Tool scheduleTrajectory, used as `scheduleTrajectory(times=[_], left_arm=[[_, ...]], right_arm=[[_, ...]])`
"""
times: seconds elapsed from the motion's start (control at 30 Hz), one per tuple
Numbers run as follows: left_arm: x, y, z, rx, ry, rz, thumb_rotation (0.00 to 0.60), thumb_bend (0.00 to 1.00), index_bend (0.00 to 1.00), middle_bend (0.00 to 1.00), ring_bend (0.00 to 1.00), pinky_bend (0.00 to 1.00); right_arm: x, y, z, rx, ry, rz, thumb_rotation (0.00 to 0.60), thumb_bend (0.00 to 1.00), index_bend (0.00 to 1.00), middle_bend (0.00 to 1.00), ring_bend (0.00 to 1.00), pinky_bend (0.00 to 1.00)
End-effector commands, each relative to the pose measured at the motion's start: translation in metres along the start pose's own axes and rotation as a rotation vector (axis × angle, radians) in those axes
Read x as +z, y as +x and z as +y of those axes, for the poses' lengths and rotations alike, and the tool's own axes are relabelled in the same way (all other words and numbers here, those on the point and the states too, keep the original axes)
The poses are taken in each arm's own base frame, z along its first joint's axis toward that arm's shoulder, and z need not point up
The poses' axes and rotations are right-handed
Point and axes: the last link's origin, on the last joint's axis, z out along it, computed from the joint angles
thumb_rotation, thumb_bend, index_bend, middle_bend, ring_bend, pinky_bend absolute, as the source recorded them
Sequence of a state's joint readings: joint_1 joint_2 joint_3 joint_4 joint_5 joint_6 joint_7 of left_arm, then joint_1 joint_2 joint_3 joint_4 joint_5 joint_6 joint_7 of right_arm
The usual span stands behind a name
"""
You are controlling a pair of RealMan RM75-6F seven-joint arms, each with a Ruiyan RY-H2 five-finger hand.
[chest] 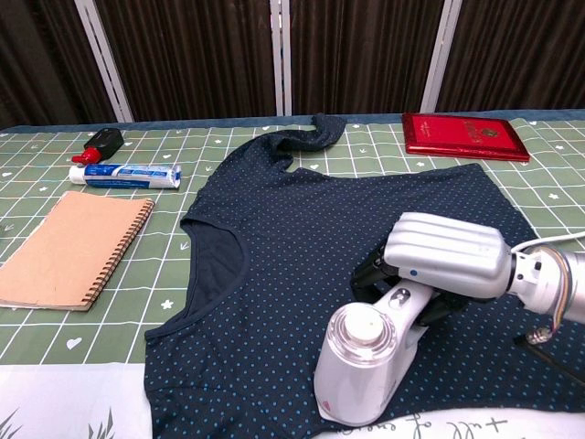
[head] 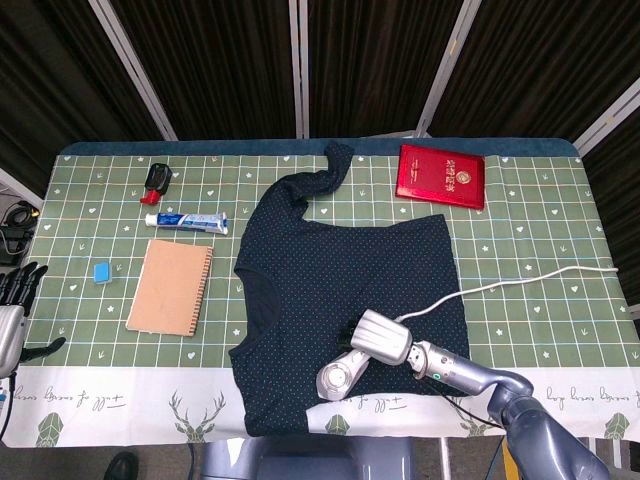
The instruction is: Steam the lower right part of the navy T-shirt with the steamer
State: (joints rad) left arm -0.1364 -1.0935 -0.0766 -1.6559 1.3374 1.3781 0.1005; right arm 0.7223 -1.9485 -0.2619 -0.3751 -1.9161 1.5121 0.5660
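Note:
The navy dotted T-shirt (head: 345,290) (chest: 320,247) lies flat across the middle of the table. My right hand (head: 385,338) (chest: 445,256) grips the handle of the white steamer (head: 338,378) (chest: 364,364), whose head rests on the shirt's near hem, close to the table's front edge. A white cord (head: 520,280) trails from it to the right. My left hand (head: 15,300) hangs open off the table's left edge, away from everything.
A red booklet (head: 441,176) (chest: 464,134) lies at the back right. On the left are a brown spiral notebook (head: 170,287) (chest: 69,249), a toothpaste tube (head: 186,221) (chest: 125,174), a black-and-red object (head: 158,180) and a small blue eraser (head: 101,271).

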Motion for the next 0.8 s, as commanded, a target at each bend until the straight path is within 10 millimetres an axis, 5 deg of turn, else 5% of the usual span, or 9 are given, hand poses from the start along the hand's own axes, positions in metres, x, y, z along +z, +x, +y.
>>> scheduleTrajectory(times=[0.03, 0.57, 0.8], left_arm=[[0.0, 0.0, 0.0, 0.001, -0.001, -0.001, 0.6, 0.0, 0.0, 0.0, 0.0, 0.0], [0.002, -0.004, 0.003, 0.018, -0.002, -0.009, 0.6, 0.0, 0.0, 0.0, 0.0, 0.0], [0.002, -0.005, 0.006, 0.019, -0.01, -0.011, 0.6, 0.0, 0.0, 0.0, 0.0, 0.0]], right_arm=[[-0.005, 0.002, 0.007, 0.002, -0.028, -0.001, 0.6, 0.61, 0.75, 0.67, 0.67, 0.96], [-0.08, 0.018, 0.076, -0.027, -0.331, -0.098, 0.6, 0.61, 0.74, 0.66, 0.66, 0.96], [-0.091, 0.026, 0.086, 0.006, -0.376, -0.087, 0.6, 0.62, 0.74, 0.66, 0.66, 0.96]])
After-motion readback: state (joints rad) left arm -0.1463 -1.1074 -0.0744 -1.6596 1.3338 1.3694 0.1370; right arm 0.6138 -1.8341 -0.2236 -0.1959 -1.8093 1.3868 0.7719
